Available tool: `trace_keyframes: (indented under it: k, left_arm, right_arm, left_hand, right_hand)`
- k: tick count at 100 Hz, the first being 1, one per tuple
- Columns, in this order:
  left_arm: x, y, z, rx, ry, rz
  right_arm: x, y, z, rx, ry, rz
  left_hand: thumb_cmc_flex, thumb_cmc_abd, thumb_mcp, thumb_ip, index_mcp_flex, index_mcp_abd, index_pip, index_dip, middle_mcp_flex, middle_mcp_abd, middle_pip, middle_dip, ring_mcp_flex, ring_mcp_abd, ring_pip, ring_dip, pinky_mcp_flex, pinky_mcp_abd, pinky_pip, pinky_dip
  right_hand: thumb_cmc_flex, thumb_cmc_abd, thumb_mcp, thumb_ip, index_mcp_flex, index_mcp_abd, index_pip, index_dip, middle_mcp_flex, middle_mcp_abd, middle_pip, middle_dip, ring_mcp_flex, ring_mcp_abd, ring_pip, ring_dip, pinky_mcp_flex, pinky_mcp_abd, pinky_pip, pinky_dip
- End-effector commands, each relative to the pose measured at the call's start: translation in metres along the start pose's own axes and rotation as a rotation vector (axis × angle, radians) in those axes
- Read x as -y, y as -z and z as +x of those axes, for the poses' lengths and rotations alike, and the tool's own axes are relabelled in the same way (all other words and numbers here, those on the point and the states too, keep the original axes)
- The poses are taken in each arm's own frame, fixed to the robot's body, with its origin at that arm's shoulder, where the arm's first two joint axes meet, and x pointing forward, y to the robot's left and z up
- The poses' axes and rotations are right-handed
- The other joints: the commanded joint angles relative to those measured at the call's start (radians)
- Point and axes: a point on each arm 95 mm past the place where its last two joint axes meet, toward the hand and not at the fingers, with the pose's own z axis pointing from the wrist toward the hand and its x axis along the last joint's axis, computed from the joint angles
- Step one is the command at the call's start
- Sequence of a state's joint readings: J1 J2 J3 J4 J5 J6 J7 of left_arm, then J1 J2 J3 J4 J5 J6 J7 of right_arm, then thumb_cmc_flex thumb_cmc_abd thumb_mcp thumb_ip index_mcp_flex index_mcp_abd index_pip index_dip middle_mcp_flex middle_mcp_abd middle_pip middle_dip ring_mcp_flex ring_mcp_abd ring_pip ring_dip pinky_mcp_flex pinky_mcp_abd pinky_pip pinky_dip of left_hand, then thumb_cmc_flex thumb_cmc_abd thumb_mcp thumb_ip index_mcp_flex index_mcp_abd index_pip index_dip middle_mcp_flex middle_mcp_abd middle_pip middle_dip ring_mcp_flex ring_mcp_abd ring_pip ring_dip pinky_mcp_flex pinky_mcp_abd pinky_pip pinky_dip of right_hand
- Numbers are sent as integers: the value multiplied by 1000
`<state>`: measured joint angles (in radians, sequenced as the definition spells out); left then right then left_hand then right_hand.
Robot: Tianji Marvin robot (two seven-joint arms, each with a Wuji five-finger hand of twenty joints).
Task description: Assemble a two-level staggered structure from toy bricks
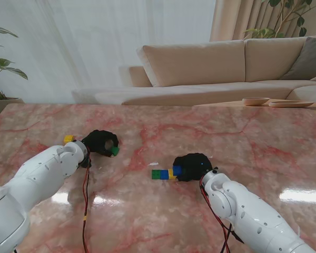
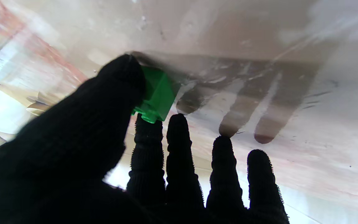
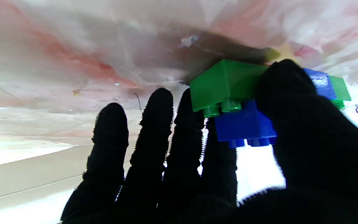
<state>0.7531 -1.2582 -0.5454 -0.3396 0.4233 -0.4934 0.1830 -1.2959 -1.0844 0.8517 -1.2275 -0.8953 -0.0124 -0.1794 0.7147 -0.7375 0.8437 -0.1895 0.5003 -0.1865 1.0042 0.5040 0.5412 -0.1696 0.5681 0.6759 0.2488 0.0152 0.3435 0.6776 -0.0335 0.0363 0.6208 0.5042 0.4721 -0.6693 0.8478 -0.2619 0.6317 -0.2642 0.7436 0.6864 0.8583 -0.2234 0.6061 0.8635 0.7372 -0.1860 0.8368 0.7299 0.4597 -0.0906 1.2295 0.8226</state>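
Near the table's middle lies a short row of bricks: green [image 1: 155,173], blue [image 1: 164,174] and yellow [image 1: 170,174]. A second blue brick [image 1: 177,170] sits on top at the row's right end. My right hand [image 1: 192,166] is shut on that upper blue brick [image 3: 244,124], thumb on one side and index finger on the other, and the brick rests staggered on a green brick [image 3: 225,82]. My left hand [image 1: 101,142] is off to the left, just above the table. It pinches a small green brick [image 2: 155,93] between thumb and index finger.
A loose yellow brick [image 1: 68,138] lies beside my left wrist. The pink marble table [image 1: 242,142] extends far and right. A beige sofa [image 1: 200,63] and a low table with wooden dishes [image 1: 276,102] stand beyond its far edge.
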Motion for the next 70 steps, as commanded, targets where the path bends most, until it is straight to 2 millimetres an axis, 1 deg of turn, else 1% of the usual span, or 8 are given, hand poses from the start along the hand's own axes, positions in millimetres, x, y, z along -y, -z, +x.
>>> trace_keyframes:
  k: [1,7,8,14,31,48,70]
  left_arm:
    - [-28,7,-1,13,4,-49]
    - [-27,7,2,16,13,-30]
    - [-27,7,3,16,15,-27]
    - [-25,7,8,15,25,-6]
    - [-16,8,29,-1,22,48]
    - [-8,11,64,-18,25,112]
    - [-9,19,115,-22,33,168]
  right_arm:
    - [9,3,1,2,-9,30]
    - [9,3,1,3,-9,30]
    - [9,3,1,3,-10,31]
    - [9,3,2,4,-10,31]
    - [9,3,2,3,-9,29]
    - [9,3,2,4,-6,25]
    - [10,4,4,8,-1,24]
  left_hand:
    - [61,70,-12,-2,104,-84,119,-19,152,87,46,101,128,38,142,42,-13,5,41,17]
    - [53,76,-18,-3,130,-84,127,-24,185,93,43,123,151,46,151,45,-11,9,48,18]
    - [51,80,-23,-2,139,-85,131,-29,203,94,29,143,161,47,155,46,-13,11,60,18]
    - [45,83,-22,-3,163,-87,138,-34,244,97,8,171,182,52,159,47,-15,16,74,16]
    - [19,78,-38,-13,187,-80,131,-44,270,100,4,169,214,60,160,46,-14,28,84,16]
    - [0,72,-41,-21,195,-75,124,-46,281,106,3,152,238,71,148,45,-18,40,113,23]
    - [-15,64,-38,-29,228,-52,94,-44,314,125,0,151,279,94,146,54,-20,63,155,32]
  right_hand:
    - [41,27,64,-14,55,-104,77,1,42,-20,3,16,25,-23,11,22,-6,0,21,6]
    - [41,27,64,-14,56,-105,78,1,42,-20,3,16,24,-22,11,22,-6,0,21,6]
    - [42,27,65,-14,56,-105,78,1,41,-20,3,16,24,-22,11,22,-6,0,21,6]
    - [41,27,64,-14,57,-105,78,1,42,-19,3,16,25,-21,12,23,-6,0,21,6]
    - [42,26,65,-14,58,-107,78,1,43,-20,3,17,26,-22,12,23,-6,0,21,6]
    - [43,25,66,-14,61,-106,79,1,46,-20,3,17,28,-23,12,23,-6,0,21,6]
    - [42,24,66,-15,61,-107,78,-1,47,-19,1,18,29,-22,13,24,-6,2,21,7]
